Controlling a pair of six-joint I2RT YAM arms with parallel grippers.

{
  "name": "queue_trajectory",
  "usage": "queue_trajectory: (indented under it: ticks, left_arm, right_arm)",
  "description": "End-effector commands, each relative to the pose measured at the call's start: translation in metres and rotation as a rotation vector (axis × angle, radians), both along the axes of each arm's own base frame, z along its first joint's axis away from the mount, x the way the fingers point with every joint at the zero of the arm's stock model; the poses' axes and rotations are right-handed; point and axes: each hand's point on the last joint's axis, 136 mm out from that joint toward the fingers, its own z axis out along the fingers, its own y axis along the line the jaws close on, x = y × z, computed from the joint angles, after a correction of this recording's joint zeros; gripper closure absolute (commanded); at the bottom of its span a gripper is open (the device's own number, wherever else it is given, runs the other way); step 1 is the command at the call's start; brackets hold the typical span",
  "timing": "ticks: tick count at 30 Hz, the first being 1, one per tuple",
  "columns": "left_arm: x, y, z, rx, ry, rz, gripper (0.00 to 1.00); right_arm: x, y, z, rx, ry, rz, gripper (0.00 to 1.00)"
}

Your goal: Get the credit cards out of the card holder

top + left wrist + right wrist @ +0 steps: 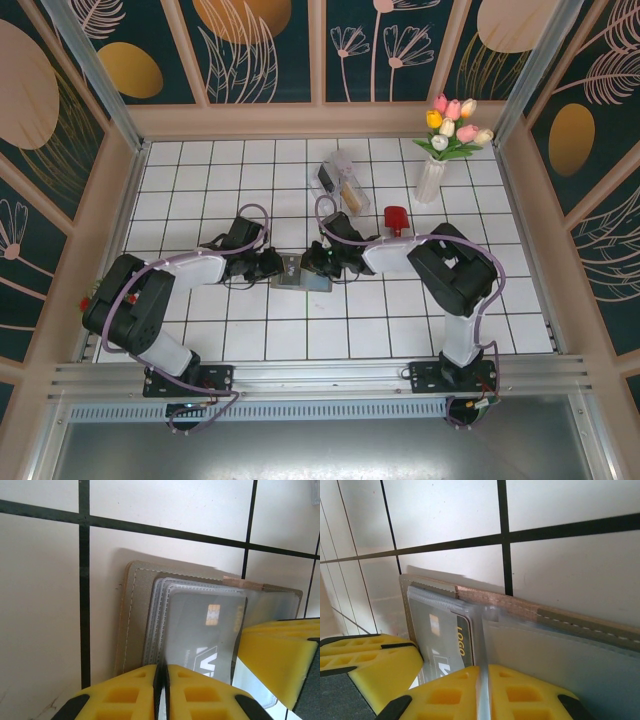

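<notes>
Grey-brown card holder (298,272) between left tool (161,672) and right tool (484,675), each clamped on its sleeves (560,650)

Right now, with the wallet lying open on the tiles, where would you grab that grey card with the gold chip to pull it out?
Probably its chip end, pinched above and below, coming in low along the tiles. The card lies flat inside a clear sleeve of the card holder, and the sleeve's other edges look sealed; the left gripper clamps the near end.
</notes>
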Motion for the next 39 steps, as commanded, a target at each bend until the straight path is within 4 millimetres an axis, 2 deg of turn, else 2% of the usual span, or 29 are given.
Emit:
queue_trajectory:
  ticks: [1,7,13,23,28,31,39]
  left_arm:
    - [-0.019,0.009,-0.024,0.055,0.112,-0.006,0.85]
    - [-0.021,0.012,-0.026,0.066,0.115,0.002,0.85]
    - [-0.023,0.012,-0.027,0.07,0.125,-0.002,0.85]
    - [-0.026,0.014,-0.031,0.076,0.137,-0.006,0.84]
    - [-0.027,0.015,-0.032,0.08,0.139,0.0,0.84]
    - [-0.027,0.016,-0.032,0.083,0.137,0.001,0.84]
    - [-0.027,0.017,-0.033,0.091,0.14,0.007,0.84]
  right_arm:
    - [-0.006,0.006,-0.008,0.013,-0.003,0.055,0.84]
    - [-0.005,0.005,-0.001,0.008,-0.042,0.076,0.84]
    - [-0.002,0.012,0.013,0.052,-0.081,0.099,0.84]
    - [-0.002,0.012,0.027,0.104,-0.104,0.077,0.77]
    - [0.0,0.007,0.025,0.08,-0.112,0.056,0.79]
    - [0.0,0.005,0.026,0.077,-0.121,0.049,0.86]
    - [-0.002,0.007,0.027,0.065,-0.136,0.071,0.8]
